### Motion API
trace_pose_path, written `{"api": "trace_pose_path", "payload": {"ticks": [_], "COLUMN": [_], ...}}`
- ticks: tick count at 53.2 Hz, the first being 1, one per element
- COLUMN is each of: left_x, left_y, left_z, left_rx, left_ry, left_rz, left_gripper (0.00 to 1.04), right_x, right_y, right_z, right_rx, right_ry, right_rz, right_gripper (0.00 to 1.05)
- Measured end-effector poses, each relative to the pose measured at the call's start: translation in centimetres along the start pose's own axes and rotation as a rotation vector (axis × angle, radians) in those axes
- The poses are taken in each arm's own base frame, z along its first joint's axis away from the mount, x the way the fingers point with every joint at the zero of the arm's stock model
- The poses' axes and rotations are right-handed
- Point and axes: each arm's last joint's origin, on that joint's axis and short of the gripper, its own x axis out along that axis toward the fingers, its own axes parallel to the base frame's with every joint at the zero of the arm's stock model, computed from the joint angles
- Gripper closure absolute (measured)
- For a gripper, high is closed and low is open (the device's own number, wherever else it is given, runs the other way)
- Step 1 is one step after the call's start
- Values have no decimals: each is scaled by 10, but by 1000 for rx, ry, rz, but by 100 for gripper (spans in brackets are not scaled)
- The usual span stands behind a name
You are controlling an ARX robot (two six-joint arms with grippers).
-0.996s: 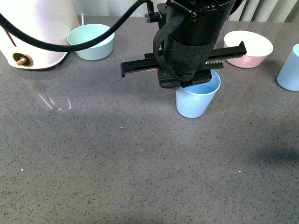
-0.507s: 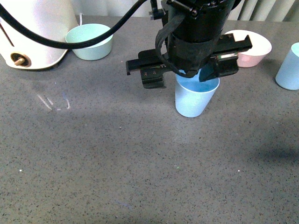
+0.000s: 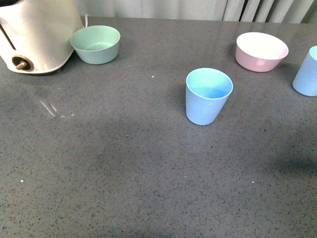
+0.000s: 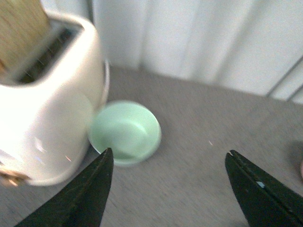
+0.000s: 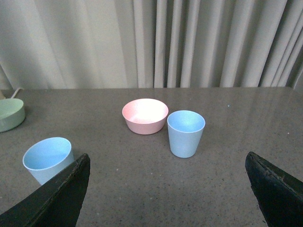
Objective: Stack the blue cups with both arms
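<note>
One blue cup [image 3: 208, 96] stands upright in the middle of the grey table. The second blue cup [image 3: 307, 72] stands at the right edge of the front view, cut off by it. Both show in the right wrist view, one cup [image 5: 185, 133] beside the pink bowl and the other cup [image 5: 49, 159] near one finger. No arm shows in the front view. My left gripper [image 4: 169, 158] is open and empty, above the table near the mint bowl. My right gripper [image 5: 168, 163] is open and empty, well back from both cups.
A mint green bowl [image 3: 96, 44] sits at the back left beside a white toaster [image 3: 37, 34]. A pink bowl [image 3: 261, 51] sits at the back right, between the two cups. White curtains hang behind the table.
The left arm, which hung over the middle cup, has gone out of the front view. The cup stands where it was.
</note>
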Motion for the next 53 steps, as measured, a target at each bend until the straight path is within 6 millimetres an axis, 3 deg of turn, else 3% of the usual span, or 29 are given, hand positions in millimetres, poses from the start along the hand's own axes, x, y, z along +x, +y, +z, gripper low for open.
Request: {"api": "trace_pose_path", "payload": {"ticks": [4,8,16,35,43,53], "left_x": [-37,-76,-111,-161,-171,-181], "left_y": [60,100,122,149,152,151], "left_z": [2,-6,-40,-61,-77,-77], "left_rx": [77,123,172,181,181,181], "left_ry": [-249,-325,-266,-275,-264,-277], "left_rz": [-14,19,12,17,18,17], "left_gripper": [52,70,103,103,103,103], "right_x": [0,0,0,0,0,0], "right_y": [0,0,0,0,0,0], "right_z": [0,0,0,0,0,0], "right_rx": [0,0,0,0,0,0], "right_ry": [0,0,0,0,0,0], "right_rz": [0,0,1,0,0,0], "right_gripper": [9,9,9,9,9,9]}}
